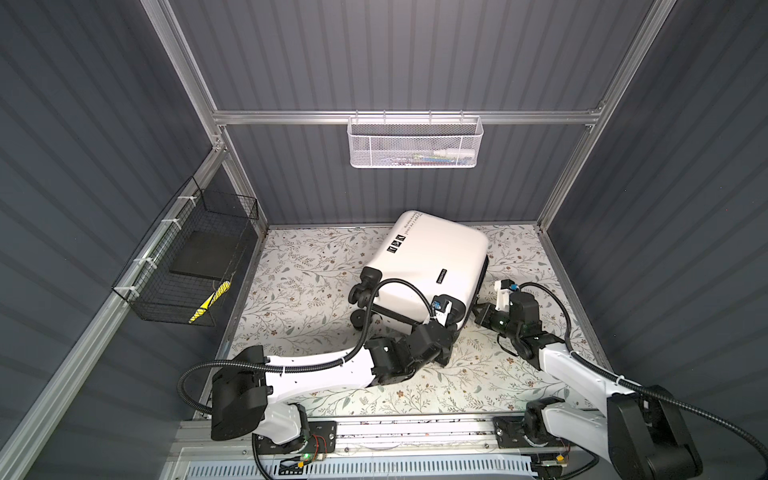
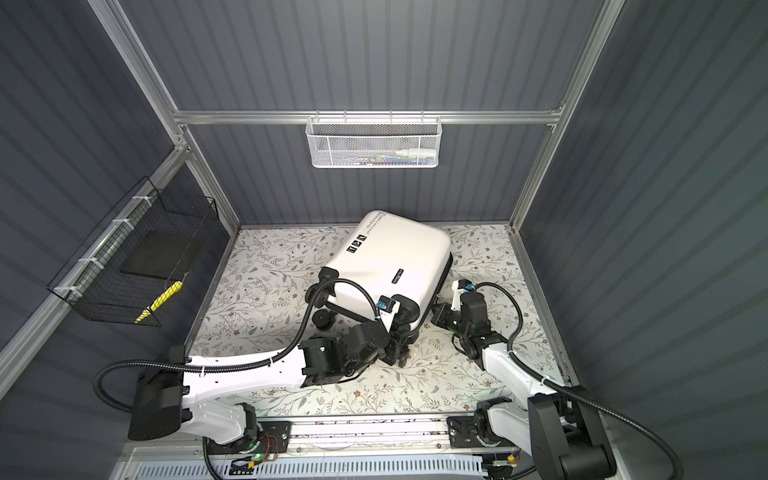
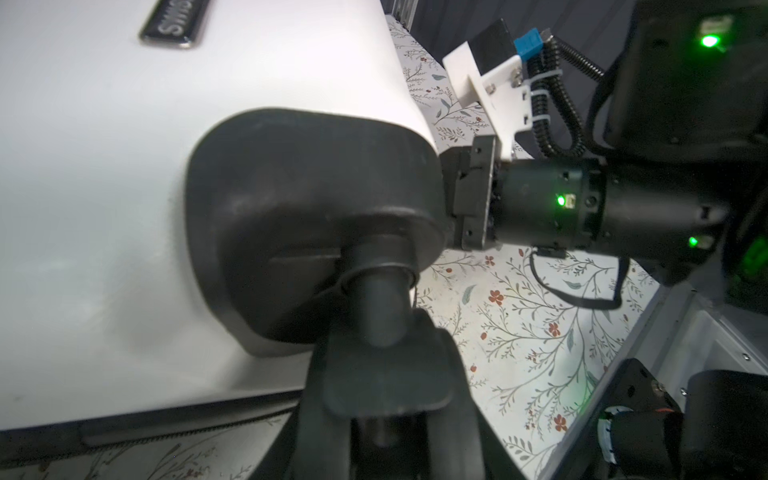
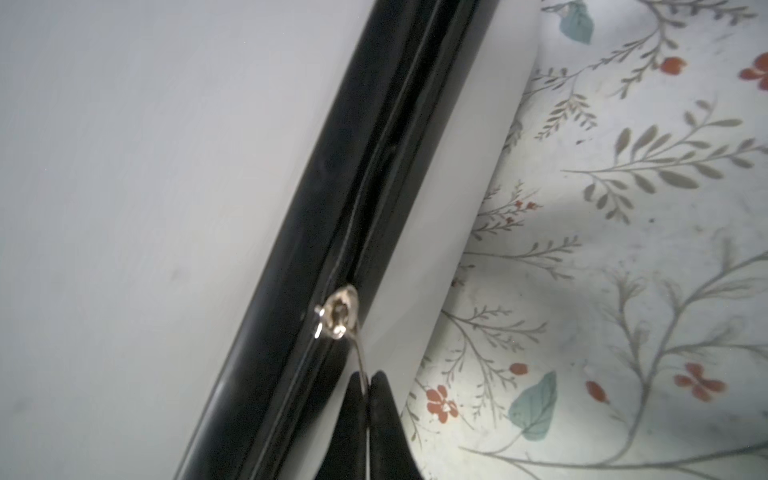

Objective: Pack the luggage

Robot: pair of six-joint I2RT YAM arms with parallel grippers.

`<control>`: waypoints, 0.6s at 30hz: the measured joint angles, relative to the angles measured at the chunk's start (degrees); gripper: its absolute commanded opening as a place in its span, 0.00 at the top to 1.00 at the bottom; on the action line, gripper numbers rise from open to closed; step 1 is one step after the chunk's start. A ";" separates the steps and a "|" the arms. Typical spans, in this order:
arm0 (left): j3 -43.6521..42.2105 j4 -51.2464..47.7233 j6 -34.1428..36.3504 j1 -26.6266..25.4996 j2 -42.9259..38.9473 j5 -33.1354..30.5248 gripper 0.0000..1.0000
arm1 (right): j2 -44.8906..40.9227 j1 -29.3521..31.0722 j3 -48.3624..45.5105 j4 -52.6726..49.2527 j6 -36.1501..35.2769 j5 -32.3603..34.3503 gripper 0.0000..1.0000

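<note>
Luggage (image 1: 432,257), one piece; right tool (image 4: 366,380) pinches its single zipper pull (image 4: 360,351).

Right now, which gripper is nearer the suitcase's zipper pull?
Right. The right gripper pinches the zipper pull on the suitcase side seam; the left gripper is round the corner, clamped on a wheel.

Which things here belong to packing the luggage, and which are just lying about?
In the job: luggage, its caster in the left tool, zipper pull in the right tool.
Lying about: white mesh basket, black wire basket, yellow item inside it.
</note>
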 measured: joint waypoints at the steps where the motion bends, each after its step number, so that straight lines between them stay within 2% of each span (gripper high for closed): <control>1: -0.92 0.61 -0.24 -0.15 -0.72 0.37 1.00 | 1.03 -1.44 0.90 -0.11 0.00 -0.46 1.00; 10: -7.06 3.43 -1.86 -1.22 -6.43 3.23 1.00 | 13.75 -14.27 13.07 -2.54 0.15 -3.80 1.00; 18: -7.72 4.74 -1.88 -1.01 -6.60 3.65 1.00 | 21.00 -16.70 18.38 -1.66 0.22 -8.04 1.00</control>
